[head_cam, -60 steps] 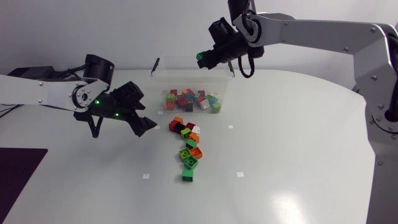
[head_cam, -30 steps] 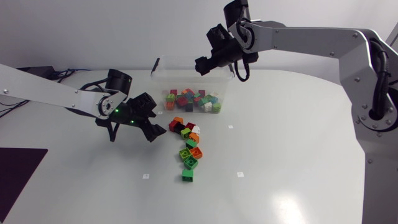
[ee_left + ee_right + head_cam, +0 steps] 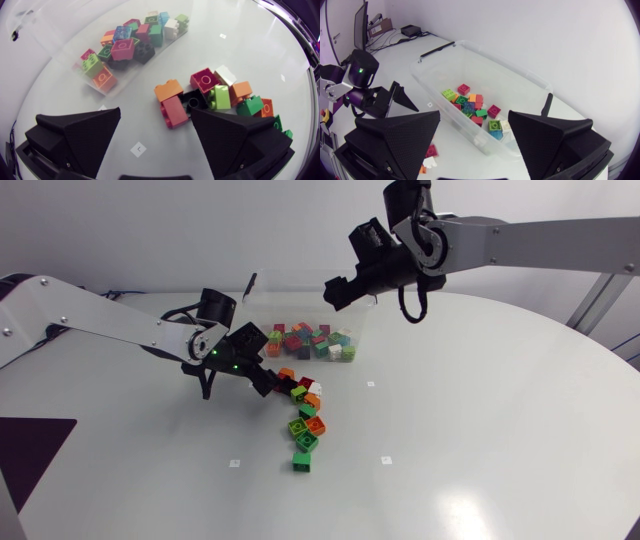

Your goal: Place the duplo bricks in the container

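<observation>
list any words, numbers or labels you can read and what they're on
None can be read in any view.
duplo bricks: only ring marks on some faces, no letters.
white square markers on the table: blank.
container: no label visible.

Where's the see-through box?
In the head view, the container sits at the table's far middle, just behind the loose bricks, near the right end effector.

One fixed overhead camera, two wrist cameras.
Head view looks down on the whole desk (image 3: 480,430); left wrist view sits close over the loose bricks (image 3: 210,95); right wrist view faces down into the container (image 3: 490,62), which all three share.
</observation>
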